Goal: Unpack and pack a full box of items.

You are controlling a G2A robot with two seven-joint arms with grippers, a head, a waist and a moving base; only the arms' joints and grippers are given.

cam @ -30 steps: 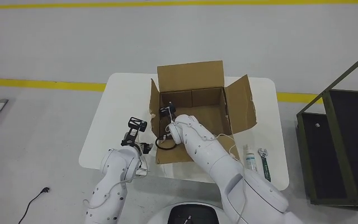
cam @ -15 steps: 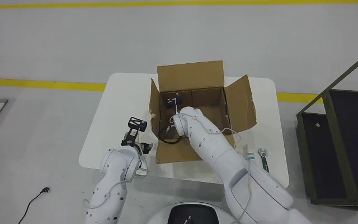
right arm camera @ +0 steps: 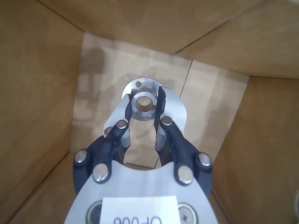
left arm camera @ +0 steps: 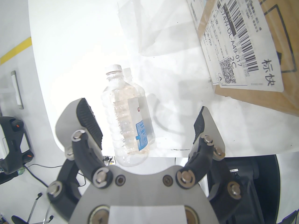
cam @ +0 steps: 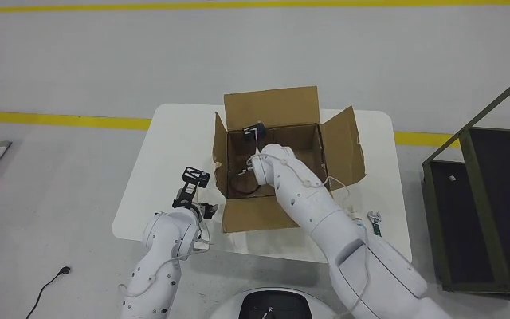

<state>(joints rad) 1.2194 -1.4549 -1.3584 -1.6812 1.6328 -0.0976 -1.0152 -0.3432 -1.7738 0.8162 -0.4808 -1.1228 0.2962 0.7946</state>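
On the desk (cam: pixel 155 171), white with rounded corners, largest first:

1. Cardboard box (cam: pixel 275 108), flaps open and standing out. It surrounds the right gripper on every side; its labelled outer wall (left arm camera: pixel 236 31) lies ahead of the left gripper and to one side.
2. Right arm (cam: pixel 307 203), stretched forward over the box's near wall, forearm angled down, wrist inside the box.
3. Left arm (cam: pixel 163 247), bent, held short of the box, wrist raised over the desk's near edge.
4. Left gripper (left arm camera: pixel 143 113), fingers spread wide, holding nothing.
5. Right gripper (right arm camera: pixel 144 104), pointing down at the box floor, fingers drawn in and pinching item 7.
6. Clear plastic bottle (left arm camera: pixel 126 117), white cap, pale label. It sits just ahead of the left gripper, between its spread fingers and nearer one of them, touching neither. Lying on its side.
7. Metal flange (right arm camera: pixel 143 85), round, with a central bore, clamped by its raised hub between the right gripper's pads, low in the box. Resting or lifted: cannot tell.
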